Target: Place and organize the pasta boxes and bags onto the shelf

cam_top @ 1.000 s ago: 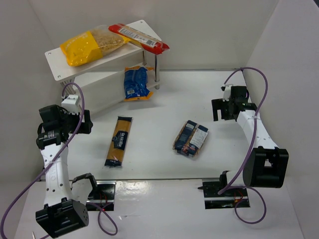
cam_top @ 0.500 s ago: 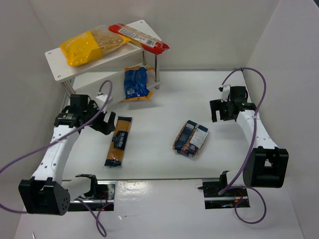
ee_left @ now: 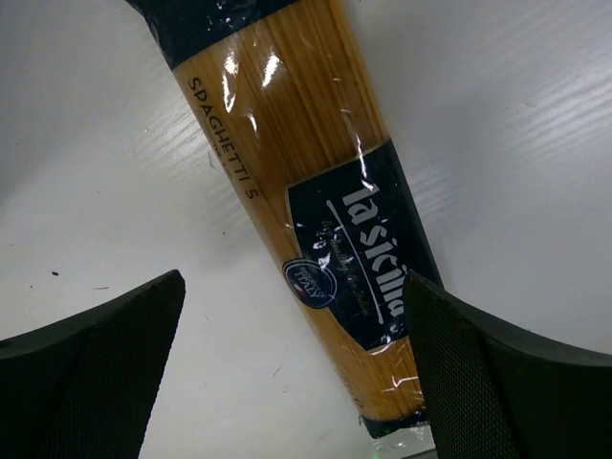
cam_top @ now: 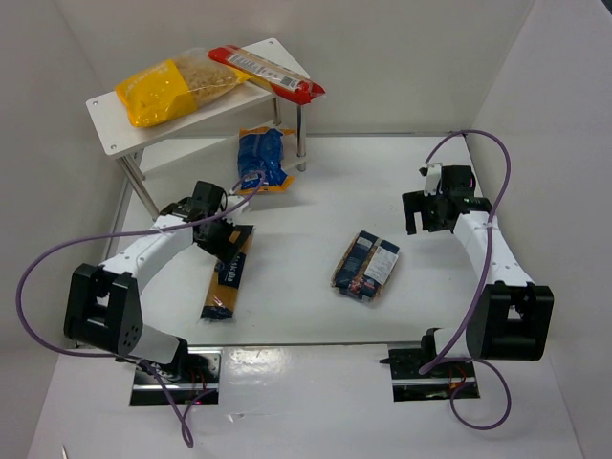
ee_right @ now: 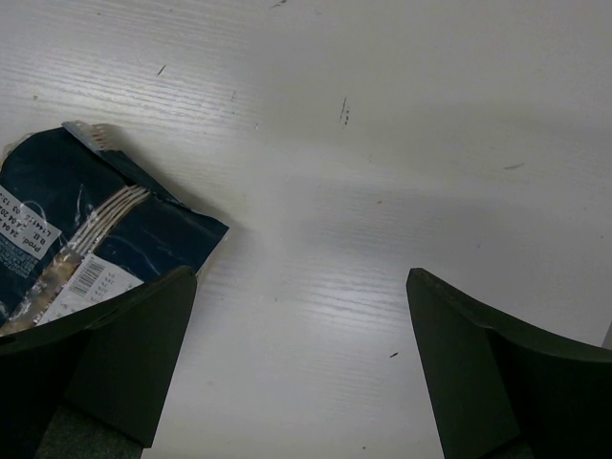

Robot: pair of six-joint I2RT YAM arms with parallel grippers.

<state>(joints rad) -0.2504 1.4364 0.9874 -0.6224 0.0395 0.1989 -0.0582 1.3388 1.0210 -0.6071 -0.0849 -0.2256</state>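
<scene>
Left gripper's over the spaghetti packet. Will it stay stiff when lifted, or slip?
Likely stiff: the spaghetti packet is packed with straight strands. Its film shows glare, so it may slip. The open left gripper straddles it near one end, so it would probably tilt when lifted.

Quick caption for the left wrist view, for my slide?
Open left hand poised over the spaghetti packet lying on the white table.
</scene>
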